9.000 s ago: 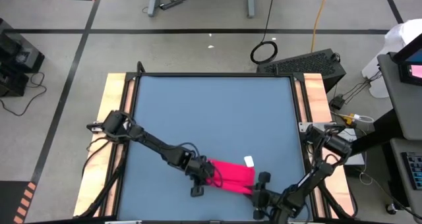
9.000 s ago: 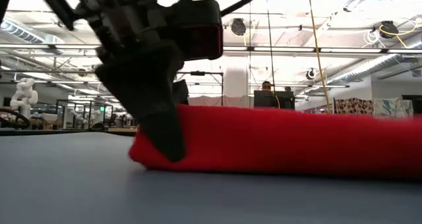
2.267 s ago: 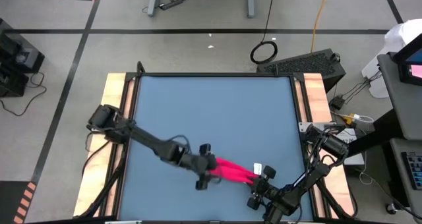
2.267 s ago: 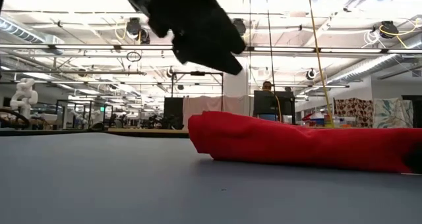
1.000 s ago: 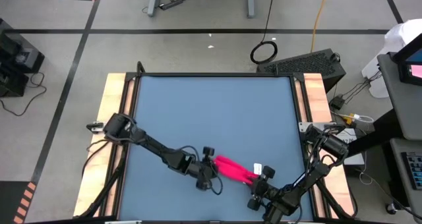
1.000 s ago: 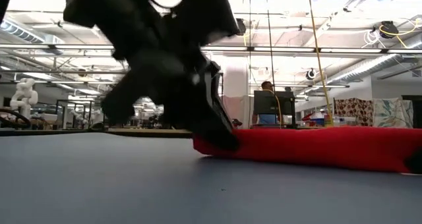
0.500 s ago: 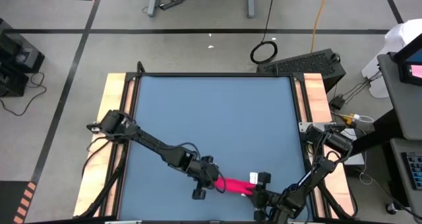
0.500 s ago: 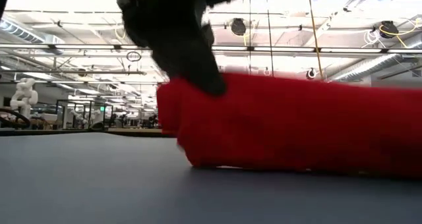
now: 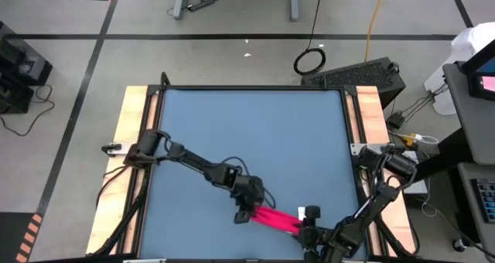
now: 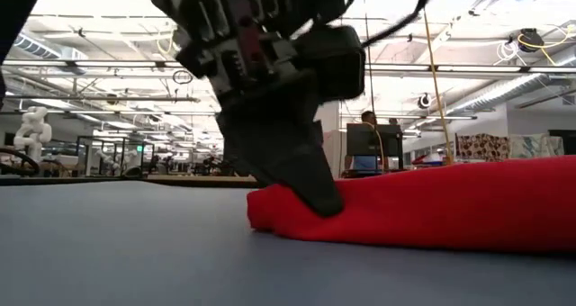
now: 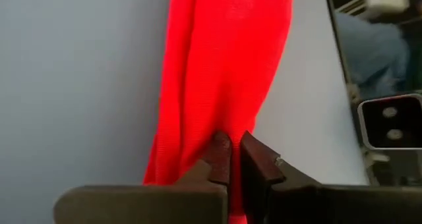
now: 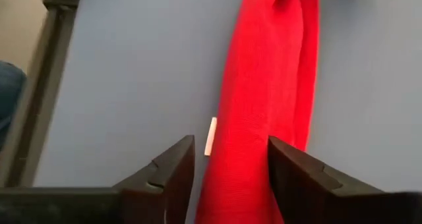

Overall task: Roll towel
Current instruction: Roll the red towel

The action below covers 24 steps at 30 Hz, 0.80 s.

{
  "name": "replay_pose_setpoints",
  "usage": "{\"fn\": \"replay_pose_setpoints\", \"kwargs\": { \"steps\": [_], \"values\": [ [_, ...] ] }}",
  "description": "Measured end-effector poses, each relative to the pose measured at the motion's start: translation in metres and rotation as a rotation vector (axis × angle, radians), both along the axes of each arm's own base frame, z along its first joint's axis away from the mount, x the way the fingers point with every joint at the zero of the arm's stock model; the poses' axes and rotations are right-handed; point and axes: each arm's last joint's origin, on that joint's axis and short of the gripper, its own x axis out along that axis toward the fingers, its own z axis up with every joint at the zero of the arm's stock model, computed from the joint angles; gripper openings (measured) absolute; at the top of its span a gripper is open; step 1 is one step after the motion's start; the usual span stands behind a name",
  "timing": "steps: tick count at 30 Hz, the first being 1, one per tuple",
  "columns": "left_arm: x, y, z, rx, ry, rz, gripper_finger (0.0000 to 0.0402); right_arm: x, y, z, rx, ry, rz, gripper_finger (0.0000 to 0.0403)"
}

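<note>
The towel (image 9: 272, 219), bunched into a narrow roll, lies near the table's (image 9: 255, 131) front edge, right of centre. The left gripper (image 9: 244, 212) pinches its left end, fingers together, anchoring it; the right gripper (image 12: 227, 159) straddles the other end, fingers apart, likely to regrip.

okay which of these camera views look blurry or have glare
Low view: ceiling lights glare brightly, and the left gripper looms dark against them. Left wrist view: the room beyond the table edge is blurred. High view: evenly lit, towel crisp.
</note>
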Motion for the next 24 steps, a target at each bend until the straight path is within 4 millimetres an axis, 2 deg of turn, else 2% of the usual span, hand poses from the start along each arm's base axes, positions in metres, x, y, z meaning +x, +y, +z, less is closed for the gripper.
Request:
{"fn": "replay_pose_setpoints", "kwargs": {
  "steps": [7,14,24],
  "values": [
    [0.006,0.016,-0.007,-0.093,0.052,0.048,0.0015,-0.015,-0.003,0.023,0.006,-0.043,-0.035,0.0173],
    [0.008,0.019,-0.007,-0.099,0.036,0.055,0.0015,-0.029,-0.001,0.015,-0.023,-0.062,-0.091,0.0120],
    [0.009,0.018,-0.007,-0.096,0.028,0.057,0.0016,-0.024,-0.017,0.009,-0.044,0.034,-0.194,0.0035]
  ]
}}
